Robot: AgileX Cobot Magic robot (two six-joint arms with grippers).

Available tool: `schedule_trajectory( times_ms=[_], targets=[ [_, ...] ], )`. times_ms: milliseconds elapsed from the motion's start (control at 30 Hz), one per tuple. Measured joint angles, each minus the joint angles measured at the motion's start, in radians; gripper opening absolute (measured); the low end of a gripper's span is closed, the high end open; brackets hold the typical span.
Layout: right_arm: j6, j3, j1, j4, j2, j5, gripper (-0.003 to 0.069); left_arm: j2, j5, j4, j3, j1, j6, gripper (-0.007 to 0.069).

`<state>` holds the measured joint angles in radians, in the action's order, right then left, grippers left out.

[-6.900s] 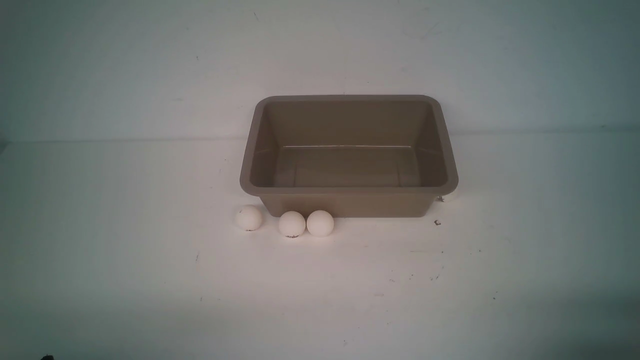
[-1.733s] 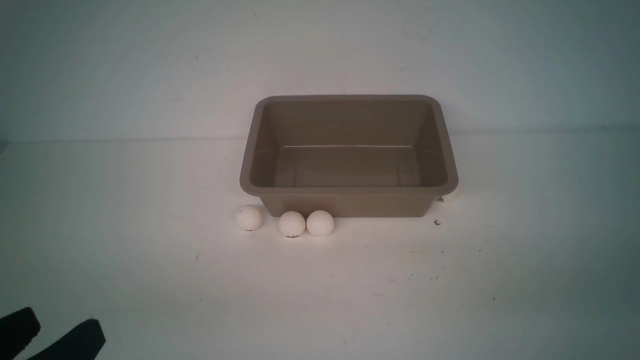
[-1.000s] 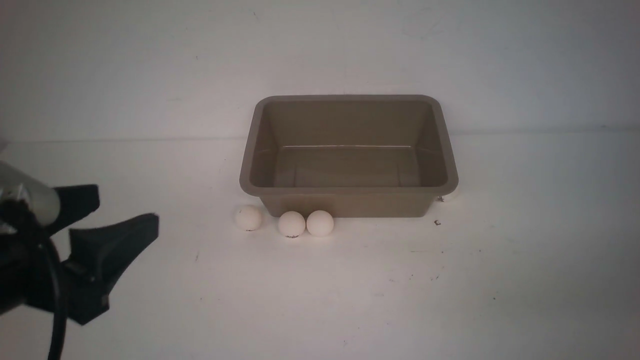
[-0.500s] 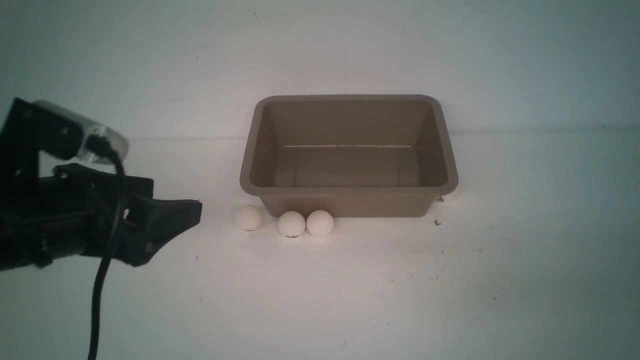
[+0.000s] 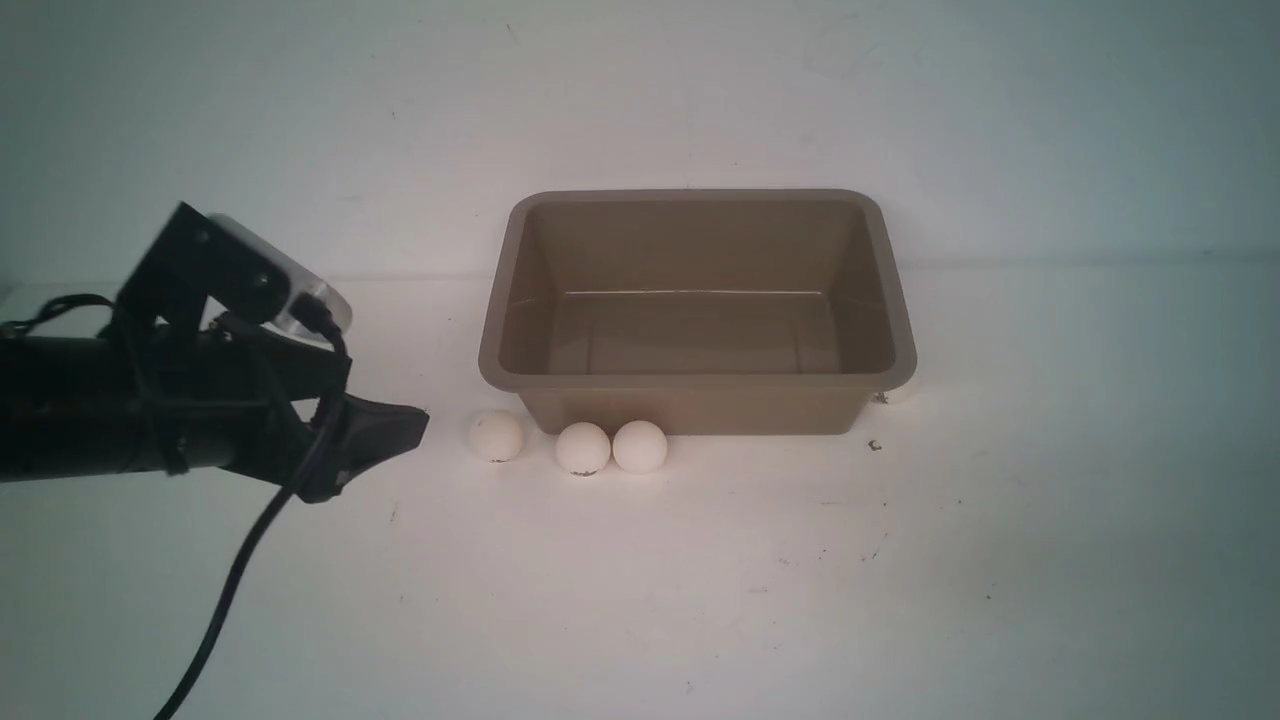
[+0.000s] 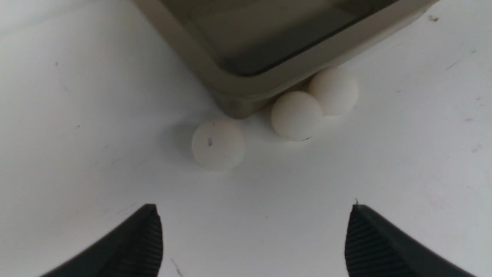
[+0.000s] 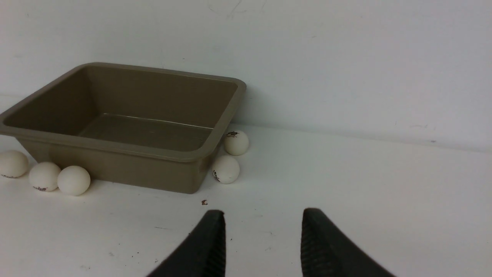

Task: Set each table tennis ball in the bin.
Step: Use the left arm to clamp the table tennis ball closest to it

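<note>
The left pincer (image 6: pixel 253 234) has come in nearer the table tennis balls (image 5: pixel 497 436), its fingers spread wide and empty, while the right pincer (image 7: pixel 263 211) stands partly open, three balls sitting before the bin (image 5: pixel 697 382) and two by its right side, some bearing dark print too small to read, with bare table (image 5: pixel 640 600) nearer the camera.

Unclear what place; only a plain white surface (image 5: pixel 760 620) shows

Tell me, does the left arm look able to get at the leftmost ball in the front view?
Probably yes: the left tool hangs open near that ball, nothing visible between them. The bin sits close beside the ball, so its overhanging rim may crowd one finger.
</note>
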<state>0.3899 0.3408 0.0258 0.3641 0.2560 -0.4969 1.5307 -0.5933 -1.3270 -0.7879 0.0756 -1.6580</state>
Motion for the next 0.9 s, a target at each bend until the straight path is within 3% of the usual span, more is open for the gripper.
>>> schedule_trajectory(
  times_ms=[500,900],
  targets=[
    [0.001,0.000,0.000,0.000,0.000,0.016,0.0262,0.305,0.082,-0.028,-0.196,-0.110,-0.015,0.0576],
    [0.001,0.000,0.000,-0.003,0.000,0.016,0.0262,0.460,0.108,-0.073,-0.293,-0.116,-0.044,0.0576]
  ],
)
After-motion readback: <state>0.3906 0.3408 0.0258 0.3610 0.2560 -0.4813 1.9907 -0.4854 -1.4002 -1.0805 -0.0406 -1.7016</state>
